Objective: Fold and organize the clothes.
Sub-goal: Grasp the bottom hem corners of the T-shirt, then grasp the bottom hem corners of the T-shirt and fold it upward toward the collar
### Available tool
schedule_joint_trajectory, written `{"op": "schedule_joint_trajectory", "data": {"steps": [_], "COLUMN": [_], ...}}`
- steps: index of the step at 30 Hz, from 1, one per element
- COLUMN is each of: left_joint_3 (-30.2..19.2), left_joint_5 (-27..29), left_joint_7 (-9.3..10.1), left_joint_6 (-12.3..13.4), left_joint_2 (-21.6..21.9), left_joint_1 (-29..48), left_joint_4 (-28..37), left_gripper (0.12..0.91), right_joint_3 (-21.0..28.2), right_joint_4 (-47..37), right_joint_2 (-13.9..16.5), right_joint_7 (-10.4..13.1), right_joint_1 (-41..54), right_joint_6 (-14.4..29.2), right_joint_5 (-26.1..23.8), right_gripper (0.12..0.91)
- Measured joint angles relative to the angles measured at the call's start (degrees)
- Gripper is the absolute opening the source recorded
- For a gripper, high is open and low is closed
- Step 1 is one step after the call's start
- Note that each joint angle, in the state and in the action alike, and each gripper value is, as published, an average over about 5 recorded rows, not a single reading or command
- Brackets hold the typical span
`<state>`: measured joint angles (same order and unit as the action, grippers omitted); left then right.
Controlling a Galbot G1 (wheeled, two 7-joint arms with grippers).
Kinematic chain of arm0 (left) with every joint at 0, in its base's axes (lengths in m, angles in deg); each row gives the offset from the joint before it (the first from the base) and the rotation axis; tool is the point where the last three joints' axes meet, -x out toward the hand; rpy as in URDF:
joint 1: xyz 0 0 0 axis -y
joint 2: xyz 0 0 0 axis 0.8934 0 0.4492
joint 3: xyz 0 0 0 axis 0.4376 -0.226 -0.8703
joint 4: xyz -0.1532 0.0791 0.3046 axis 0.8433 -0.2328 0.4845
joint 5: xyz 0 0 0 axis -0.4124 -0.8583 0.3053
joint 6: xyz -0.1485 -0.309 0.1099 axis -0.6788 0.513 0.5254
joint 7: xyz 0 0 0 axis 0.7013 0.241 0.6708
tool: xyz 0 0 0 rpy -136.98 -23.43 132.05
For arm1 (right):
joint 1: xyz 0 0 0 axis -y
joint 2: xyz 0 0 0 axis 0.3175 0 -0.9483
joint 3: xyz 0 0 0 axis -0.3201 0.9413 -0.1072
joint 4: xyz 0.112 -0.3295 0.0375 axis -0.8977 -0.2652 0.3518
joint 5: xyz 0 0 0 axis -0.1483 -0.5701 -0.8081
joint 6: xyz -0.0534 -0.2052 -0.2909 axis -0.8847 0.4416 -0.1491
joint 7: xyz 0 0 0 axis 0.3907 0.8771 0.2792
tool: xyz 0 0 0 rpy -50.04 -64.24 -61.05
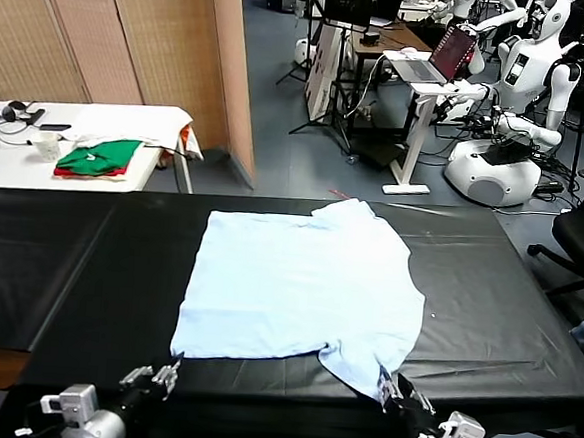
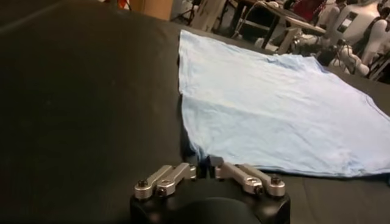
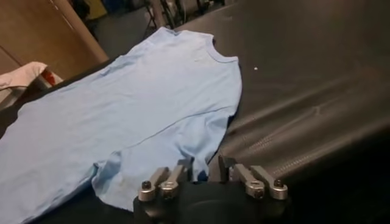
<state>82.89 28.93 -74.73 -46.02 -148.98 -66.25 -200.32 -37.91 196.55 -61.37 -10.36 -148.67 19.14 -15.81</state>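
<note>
Both pincers, left and right, are closing on the near edge of the flat sky-blue T-shirt on the black counter; no fold made yet.

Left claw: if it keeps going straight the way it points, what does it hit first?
The left claw points at the near corner of the blue T-shirt, seemingly already at its hem, so cloth comes first, though depth is unclear.
</note>
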Motion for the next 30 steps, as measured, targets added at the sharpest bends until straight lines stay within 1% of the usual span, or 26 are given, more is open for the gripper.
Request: {"op": "schedule_joint_trajectory", "data": {"steps": [4,9,13,17,21,25,30], "left_joint_3": [0.3,1.5,2.8,3.8,3.8,2.9,1.3], "left_joint_5": [0.2,0.1,-0.3,-0.4,0.5,2.4,4.0], "left_joint_7": [0.45,1.63,2.32,2.41,2.00,1.05,0.20], "left_joint_6": [0.2,0.4,0.4,1.0,3.1,5.9,8.1], "left_joint_2": [-0.2,-0.4,-0.1,-0.3,-1.3,-2.5,-3.9], "left_joint_1": [-0.9,-3.2,-5.4,-7.6,-8.2,-6.8,-3.0], "left_joint_4": [-1.0,-3.4,-6.0,-8.4,-9.6,-8.8,-5.9], "left_gripper": [0.148,0.148,0.148,0.148,0.148,0.148,0.148], "right_joint_3": [-0.5,-1.1,-1.4,-1.5,-2.2,-3.0,-2.5], "right_joint_4": [2.1,5.0,7.2,7.9,7.6,6.2,2.5], "right_joint_2": [0.7,1.7,2.5,2.9,3.4,4.3,5.7], "right_joint_7": [0.1,0.4,-0.2,-2.2,-4.7,-6.4,-8.4], "right_joint_1": [-1.5,-3.8,-5.8,-6.2,-5.2,-2.7,2.0], "right_joint_6": [-1.1,-2.7,-2.7,-0.2,3.9,6.6,8.2], "right_joint_5": [-1.7,-3.2,-3.4,-4.5,-6.4,-7.4,-9.1], "right_gripper": [0.141,0.141,0.141,0.141,0.141,0.141,0.141]}}
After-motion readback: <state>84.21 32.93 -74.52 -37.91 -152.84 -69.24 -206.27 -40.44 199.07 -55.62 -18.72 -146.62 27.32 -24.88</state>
